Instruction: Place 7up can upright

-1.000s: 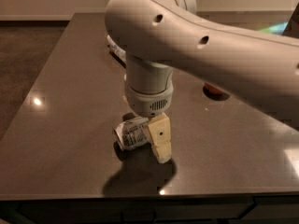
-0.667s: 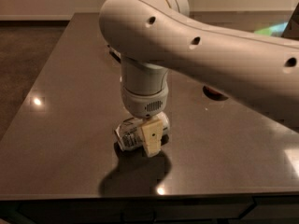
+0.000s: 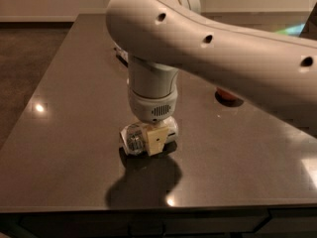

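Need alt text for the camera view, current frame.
The pincer is down at a 7up can that lies on its side near the front edge of a dark, glossy table. The robot's white arm reaches in from the upper right and fills much of the view.
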